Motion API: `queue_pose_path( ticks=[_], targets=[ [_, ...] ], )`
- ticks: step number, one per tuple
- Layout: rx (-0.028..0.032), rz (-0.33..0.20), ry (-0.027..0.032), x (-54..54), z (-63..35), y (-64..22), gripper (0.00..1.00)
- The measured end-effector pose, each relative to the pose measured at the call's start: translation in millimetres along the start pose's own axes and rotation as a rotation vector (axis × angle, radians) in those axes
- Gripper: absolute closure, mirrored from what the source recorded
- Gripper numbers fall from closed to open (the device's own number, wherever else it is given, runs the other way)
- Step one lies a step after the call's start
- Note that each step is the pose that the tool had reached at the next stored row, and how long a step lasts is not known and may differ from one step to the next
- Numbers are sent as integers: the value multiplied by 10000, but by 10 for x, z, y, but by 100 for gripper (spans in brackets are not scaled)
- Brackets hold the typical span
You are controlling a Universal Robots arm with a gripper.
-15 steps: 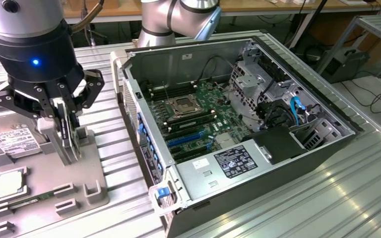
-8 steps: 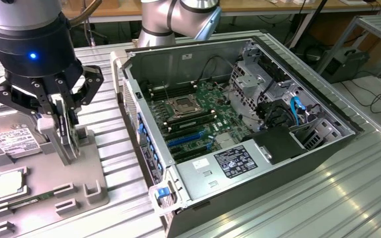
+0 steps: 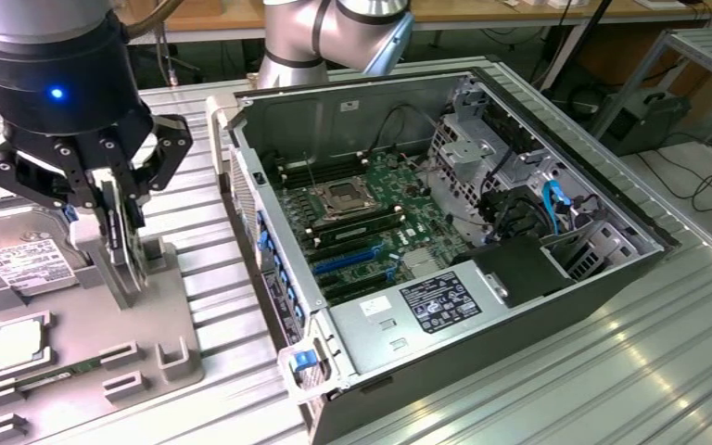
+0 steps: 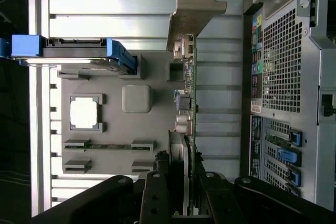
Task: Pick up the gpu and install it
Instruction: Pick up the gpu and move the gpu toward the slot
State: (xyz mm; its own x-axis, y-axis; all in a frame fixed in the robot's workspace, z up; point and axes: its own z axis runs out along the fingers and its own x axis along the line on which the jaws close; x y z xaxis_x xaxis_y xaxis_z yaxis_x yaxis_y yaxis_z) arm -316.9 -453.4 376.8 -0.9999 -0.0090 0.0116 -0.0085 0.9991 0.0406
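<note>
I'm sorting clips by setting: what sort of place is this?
Probably a robotics lab workbench: a robot arm over a ribbed metal table, an opened computer tower, and a grey parts fixture holding a hard drive.

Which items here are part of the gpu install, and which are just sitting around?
In the job: gpu, gripper closed on it, open computer case.
Lying about: hard drive, processor chip, memory stick, all on the grey holder.
</note>
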Motion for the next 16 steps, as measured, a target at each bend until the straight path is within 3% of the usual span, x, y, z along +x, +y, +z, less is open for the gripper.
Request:
queue_pose_path(
  ticks=[16],
  targets=[
    [-16,1,31,-1,-137,5,73]
  ],
)
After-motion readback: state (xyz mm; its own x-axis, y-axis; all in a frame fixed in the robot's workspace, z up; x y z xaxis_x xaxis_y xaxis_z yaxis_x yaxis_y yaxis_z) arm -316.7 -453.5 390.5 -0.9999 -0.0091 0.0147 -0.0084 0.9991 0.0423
